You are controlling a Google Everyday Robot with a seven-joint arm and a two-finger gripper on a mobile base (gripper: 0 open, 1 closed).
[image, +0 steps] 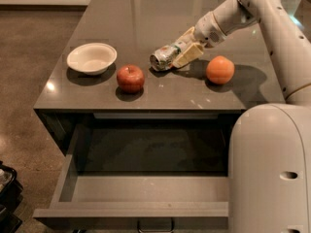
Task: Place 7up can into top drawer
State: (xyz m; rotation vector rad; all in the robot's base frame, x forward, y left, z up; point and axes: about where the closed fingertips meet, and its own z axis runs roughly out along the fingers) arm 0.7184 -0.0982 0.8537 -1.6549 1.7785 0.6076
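The 7up can (166, 56) lies on its side on the dark tabletop, its silver end facing front-left. My gripper (182, 46) reaches in from the right with a pale finger on each side of the can, closing on it. The can sits low, at or just above the table surface. The top drawer (141, 194) is pulled wide open below the table's front edge. Its inside is bare, and its small metal pull handle (155, 224) shows at the bottom.
A round orange fruit (220, 70) sits right of the can, close under my arm. A red apple (130, 78) and a white bowl (91, 58) sit to its left. My robot body (272, 169) fills the lower right beside the drawer.
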